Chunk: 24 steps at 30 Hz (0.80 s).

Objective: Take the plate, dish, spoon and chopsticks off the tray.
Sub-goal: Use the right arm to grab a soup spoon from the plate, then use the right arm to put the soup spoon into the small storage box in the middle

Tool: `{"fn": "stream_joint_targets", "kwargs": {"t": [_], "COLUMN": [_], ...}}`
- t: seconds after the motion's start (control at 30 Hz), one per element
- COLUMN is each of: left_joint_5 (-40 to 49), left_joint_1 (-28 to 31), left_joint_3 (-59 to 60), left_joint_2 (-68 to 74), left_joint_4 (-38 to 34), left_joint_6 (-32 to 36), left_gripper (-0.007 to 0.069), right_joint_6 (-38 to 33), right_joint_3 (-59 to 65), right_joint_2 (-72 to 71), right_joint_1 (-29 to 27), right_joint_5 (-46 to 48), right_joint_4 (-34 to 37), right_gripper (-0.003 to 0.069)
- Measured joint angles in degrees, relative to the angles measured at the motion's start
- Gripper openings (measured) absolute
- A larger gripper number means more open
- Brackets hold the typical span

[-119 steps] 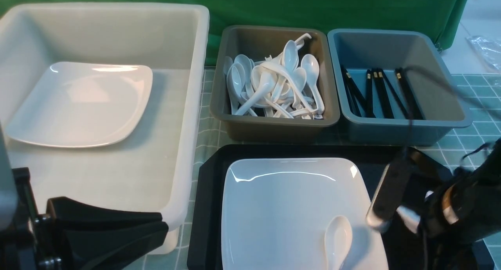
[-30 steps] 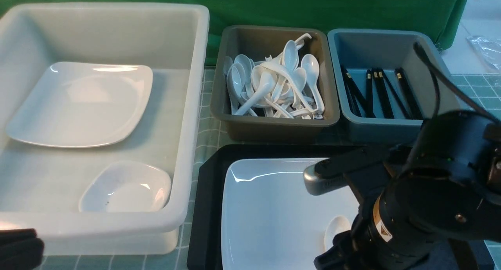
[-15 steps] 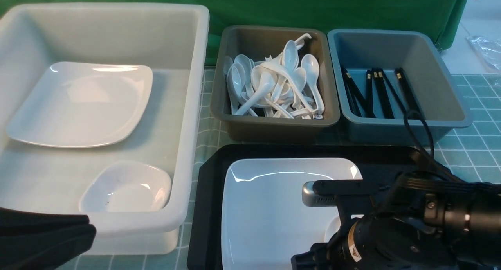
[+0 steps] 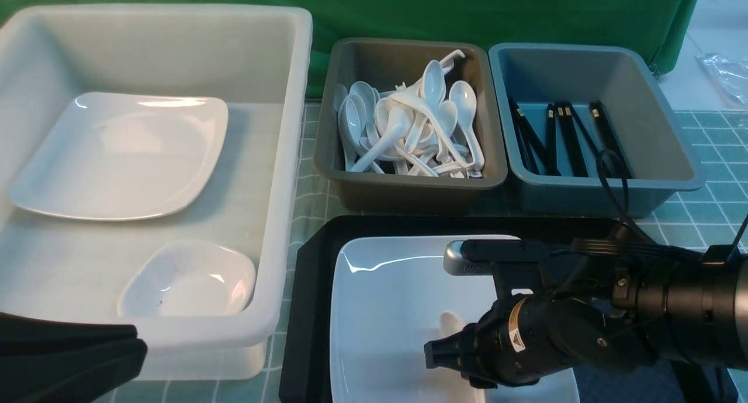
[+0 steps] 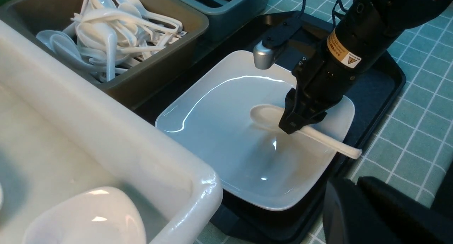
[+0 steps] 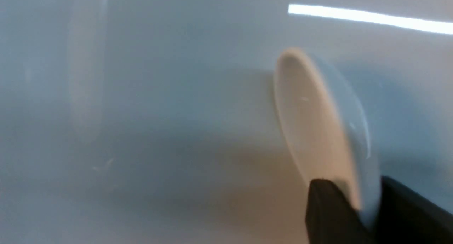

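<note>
My right gripper (image 4: 435,353) is shut on the white spoon (image 4: 450,323) and holds it low over the large white plate (image 4: 385,309), which lies on the black tray (image 4: 308,309). In the left wrist view the jaws grip the spoon (image 5: 263,114) at its neck, and the handle sticks out past the plate (image 5: 219,131) rim. The right wrist view shows the spoon (image 6: 318,131) bowl tipped on its side between my fingers (image 6: 329,212). The small dish (image 4: 187,280) lies in the white bin. My left gripper (image 4: 137,347) is shut and empty, high at the front left. Black chopsticks (image 4: 561,140) lie in the blue-grey tub; none show on the tray.
The white bin (image 4: 286,157) at left also holds another large plate (image 4: 117,157). A brown-grey tub (image 4: 327,157) full of white spoons and the blue-grey tub (image 4: 672,157) stand behind the tray. Green tiled cloth covers the table.
My right gripper came down onto the plate and shut on the spoon, which has swung left. My left gripper pulled back from the white bin, where the dish now shows.
</note>
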Motion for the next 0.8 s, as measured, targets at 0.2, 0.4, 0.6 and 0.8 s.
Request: {"fn": "stream_joint_targets", "kwargs": {"t": [0.2, 0.4, 0.6, 0.8], "left_joint_5": [-0.05, -1.44, -1.55, -3.22], "left_joint_1": [0.00, 0.00, 0.00, 0.00], "left_joint_3": [0.00, 0.00, 0.00, 0.00], "left_joint_2": [0.00, 0.00, 0.00, 0.00], "left_joint_4": [-0.04, 0.37, 0.37, 0.10], "left_joint_6": [1.21, 1.28, 1.28, 1.33], "left_gripper": [0.0017, 0.0017, 0.0017, 0.0017], "right_joint_6": [-7.56, -14.95, -17.61, -19.70], "right_joint_3": [-5.40, -19.45, -35.49, -55.26], "right_joint_2": [-4.48, -6.75, 4.98, 21.55], "right_joint_1": [-0.06, -8.69, -16.80, -18.58], "right_joint_5": [7.89, 2.28, -1.91, -1.25], "right_joint_4": [2.88, 3.73, 5.40, 6.06], "right_gripper": [0.0157, 0.0157, 0.0157, 0.0221]}}
